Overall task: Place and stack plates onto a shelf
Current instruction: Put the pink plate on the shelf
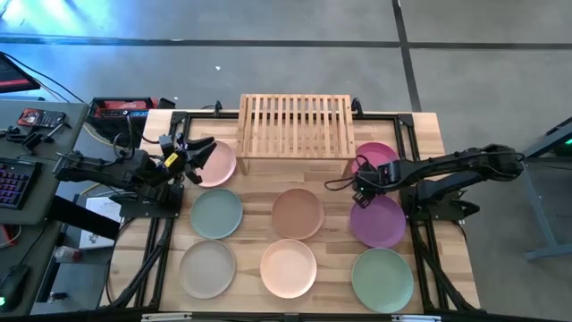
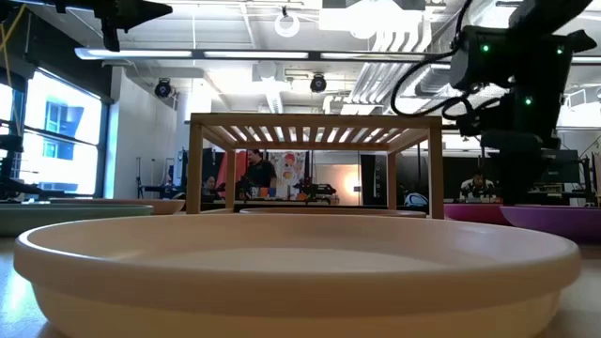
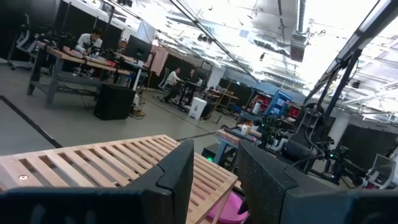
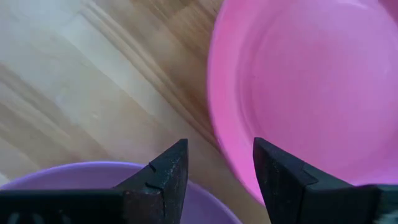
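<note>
The right tool (image 1: 365, 183) is reaching down, released, over the magenta plate (image 1: 375, 158) beside the shelf (image 1: 295, 125) (long axis running across the desk (image 1: 429, 134)); the left tool (image 1: 198, 150) is hovering released.

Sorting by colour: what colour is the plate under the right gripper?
Magenta plate; right wrist view shows it best.

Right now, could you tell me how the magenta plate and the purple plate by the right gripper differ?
The magenta plate lies beside the shelf; the purple plate lies farther from it. The right gripper covers part of the magenta plate's rim, while the purple plate shows almost whole. Both rest flat on the table, round and seemingly equal in size.
</note>
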Controlling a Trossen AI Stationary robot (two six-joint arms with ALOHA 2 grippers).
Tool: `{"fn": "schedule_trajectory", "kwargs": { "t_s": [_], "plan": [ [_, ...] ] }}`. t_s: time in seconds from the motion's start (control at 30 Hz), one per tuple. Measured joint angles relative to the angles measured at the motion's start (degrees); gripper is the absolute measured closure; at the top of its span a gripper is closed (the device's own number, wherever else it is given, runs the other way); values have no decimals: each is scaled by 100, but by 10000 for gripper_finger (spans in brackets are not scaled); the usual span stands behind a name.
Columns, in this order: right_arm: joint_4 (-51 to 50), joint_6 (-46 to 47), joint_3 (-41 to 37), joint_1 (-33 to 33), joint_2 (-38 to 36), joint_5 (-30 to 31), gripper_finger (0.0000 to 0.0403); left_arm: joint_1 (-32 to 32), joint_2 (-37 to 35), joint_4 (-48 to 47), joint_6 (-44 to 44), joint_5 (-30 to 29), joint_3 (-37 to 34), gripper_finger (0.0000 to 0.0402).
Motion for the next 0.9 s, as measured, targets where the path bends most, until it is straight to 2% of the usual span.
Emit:
{"fn": "schedule_trajectory", "kwargs": {
  "t_s": [0.27, 0.5, 0.77, 0.9],
  "plan": [
    [487, 59, -359, 0, -2, 81, 245, 0, -1, 0, -4, -88, 0, 289],
    [513, -25, -395, -53, 46, 214, 245, 1, -2, 0, -1, -110, 0, 289],
    [586, -133, -382, -462, 436, -144, 245, 0, -1, 0, -3, -119, -2, 289],
    [598, -135, -371, -490, 466, -196, 259, 0, 0, 0, -5, -121, -2, 289]
  ]
}}
